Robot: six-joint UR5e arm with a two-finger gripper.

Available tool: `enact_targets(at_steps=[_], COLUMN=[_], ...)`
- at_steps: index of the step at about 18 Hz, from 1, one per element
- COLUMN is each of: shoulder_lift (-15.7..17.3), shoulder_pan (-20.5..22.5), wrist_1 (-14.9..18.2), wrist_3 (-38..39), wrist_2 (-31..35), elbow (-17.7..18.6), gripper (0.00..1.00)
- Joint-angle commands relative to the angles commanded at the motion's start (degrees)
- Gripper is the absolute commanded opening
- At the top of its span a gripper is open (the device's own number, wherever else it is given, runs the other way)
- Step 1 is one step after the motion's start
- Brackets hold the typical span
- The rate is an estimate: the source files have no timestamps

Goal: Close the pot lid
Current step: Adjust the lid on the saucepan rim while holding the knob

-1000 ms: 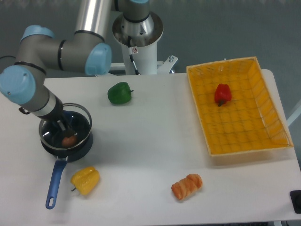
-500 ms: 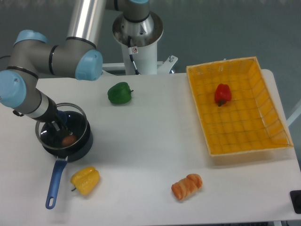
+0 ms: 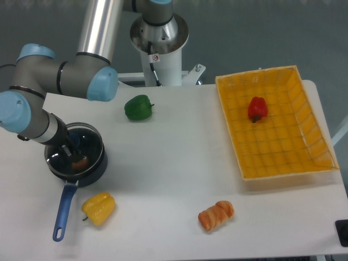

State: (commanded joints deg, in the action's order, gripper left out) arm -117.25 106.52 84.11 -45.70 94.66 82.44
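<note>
The dark pot [image 3: 93,169] with a long blue handle [image 3: 63,210] sits at the left of the table. A small orange-brown item [image 3: 80,162] lies inside it. The glass pot lid [image 3: 90,140] hangs just over the pot's opening, shifted slightly to the back left, its metal rim showing. My gripper [image 3: 69,148] reaches down from the left and is shut on the lid's blue knob at the centre. The knob itself is mostly hidden by the fingers.
A yellow pepper [image 3: 98,208] lies beside the pot handle. A green pepper [image 3: 138,107] sits at the back. A croissant [image 3: 216,215] lies near the front. An orange basket [image 3: 312,157] at the right holds a red pepper [image 3: 257,109].
The lid and gripper shifted left, then came back slightly right and lower, closer onto the pot. The arm's elbow swung left.
</note>
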Motion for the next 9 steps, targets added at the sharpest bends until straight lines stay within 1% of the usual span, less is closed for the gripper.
enact_targets(at_steps=[9], shoulder_lift=[-0.70], shoulder_pan=[0.00], wrist_1=[-0.18], wrist_3=[0.88], wrist_2=[-0.17], elbow=[0.09], gripper=[0.55])
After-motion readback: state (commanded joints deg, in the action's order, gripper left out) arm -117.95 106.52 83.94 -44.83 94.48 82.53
